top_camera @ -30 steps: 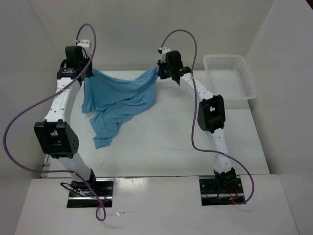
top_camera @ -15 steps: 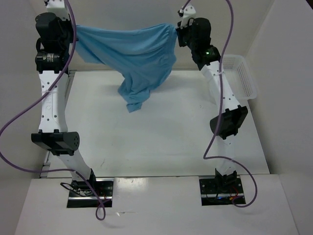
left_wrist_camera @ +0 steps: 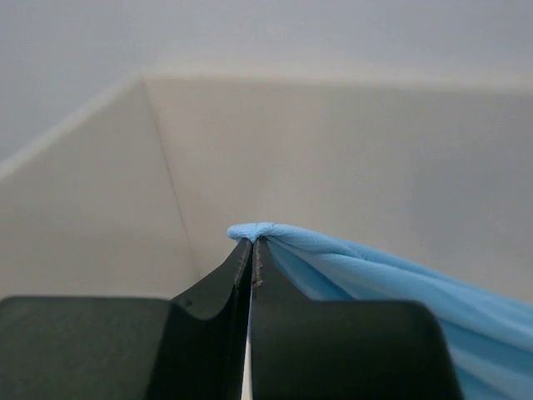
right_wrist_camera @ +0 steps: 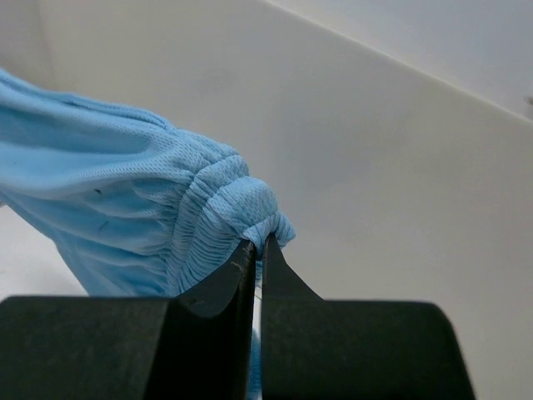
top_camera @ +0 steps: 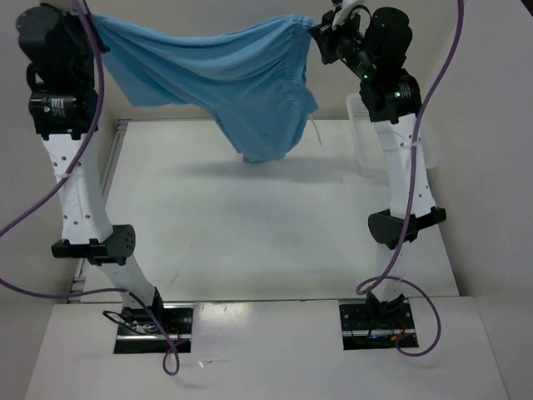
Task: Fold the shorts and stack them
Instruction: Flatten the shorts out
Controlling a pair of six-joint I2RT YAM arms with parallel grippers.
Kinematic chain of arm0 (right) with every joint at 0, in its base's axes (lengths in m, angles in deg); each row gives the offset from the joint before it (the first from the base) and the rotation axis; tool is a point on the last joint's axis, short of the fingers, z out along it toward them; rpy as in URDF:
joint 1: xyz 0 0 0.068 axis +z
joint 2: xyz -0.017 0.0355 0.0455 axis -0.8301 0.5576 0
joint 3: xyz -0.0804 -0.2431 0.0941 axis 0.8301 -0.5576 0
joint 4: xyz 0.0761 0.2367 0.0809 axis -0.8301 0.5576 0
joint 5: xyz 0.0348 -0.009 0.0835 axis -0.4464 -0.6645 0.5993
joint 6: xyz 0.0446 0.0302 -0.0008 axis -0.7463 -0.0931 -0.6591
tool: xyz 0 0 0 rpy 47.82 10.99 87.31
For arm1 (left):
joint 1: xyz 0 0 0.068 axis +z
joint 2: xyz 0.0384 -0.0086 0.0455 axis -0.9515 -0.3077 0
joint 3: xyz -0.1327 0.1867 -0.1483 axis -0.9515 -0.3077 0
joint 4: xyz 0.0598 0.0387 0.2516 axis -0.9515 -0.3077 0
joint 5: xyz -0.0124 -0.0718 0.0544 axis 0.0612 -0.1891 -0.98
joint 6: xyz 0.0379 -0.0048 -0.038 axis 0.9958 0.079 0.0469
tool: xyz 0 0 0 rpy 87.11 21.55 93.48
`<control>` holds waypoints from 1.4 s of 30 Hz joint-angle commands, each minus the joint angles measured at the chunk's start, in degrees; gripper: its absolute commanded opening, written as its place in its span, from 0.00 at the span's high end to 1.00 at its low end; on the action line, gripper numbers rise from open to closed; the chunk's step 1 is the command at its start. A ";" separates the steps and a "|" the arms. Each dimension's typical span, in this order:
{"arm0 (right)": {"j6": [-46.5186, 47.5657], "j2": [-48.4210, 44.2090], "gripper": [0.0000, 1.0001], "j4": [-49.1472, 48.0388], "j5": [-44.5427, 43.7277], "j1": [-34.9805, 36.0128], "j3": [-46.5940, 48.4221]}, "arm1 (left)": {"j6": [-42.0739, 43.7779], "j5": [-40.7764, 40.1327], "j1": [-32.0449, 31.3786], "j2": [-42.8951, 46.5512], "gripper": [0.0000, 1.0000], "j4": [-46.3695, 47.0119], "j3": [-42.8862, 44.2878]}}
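Between the left end effector (top_camera: 88, 18) and the right end effector (top_camera: 317, 35), the shorts (top_camera: 225, 75) hang spread in the air, clear of the surface (top_camera: 250, 233) below. Both end effectors are raised high, well apart from each other, and each is pinched tight on a top corner of the cloth.

At the left end effector, the two black fingers (left_wrist_camera: 221, 279) meet with only a small nub of blue fabric showing at their tips. From there the cloth runs away to that end effector's right and downward.

At the right end effector, the fingers (right_wrist_camera: 218, 285) are closed on the gathered elastic waistband (right_wrist_camera: 218, 193), whose ruffled edge bunches just above the tips, while the rest of the fabric falls away to its left.

The upper edge of the shorts sags slightly between the two grips. The lowest fold droops nearer the right end effector than the left. A thin white drawstring (top_camera: 316, 130) dangles below the right end effector, just beside the hanging fabric. A white lattice basket (top_camera: 363, 152) sits on the surface beneath that end effector, partly hidden by the arm.
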 commanded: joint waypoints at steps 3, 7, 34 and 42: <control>-2.41 -6.29 1.00 2.76 5.85 0.53 6.12 | 0.19 -4.91 0.84 -2.78 1.00 0.94 19.06; -3.21 -6.91 1.00 3.38 7.08 0.53 6.73 | 0.19 -5.53 0.84 -9.28 1.00 -1.44 33.39; -5.41 10.68 1.00 -10.60 -9.88 1.06 10.77 | 0.19 1.33 1.89 -26.87 1.00 3.48 33.33; 1.43 4.35 1.00 -1.66 -3.04 1.06 -0.01 | 0.19 11.51 3.04 -23.00 1.00 -12.38 33.33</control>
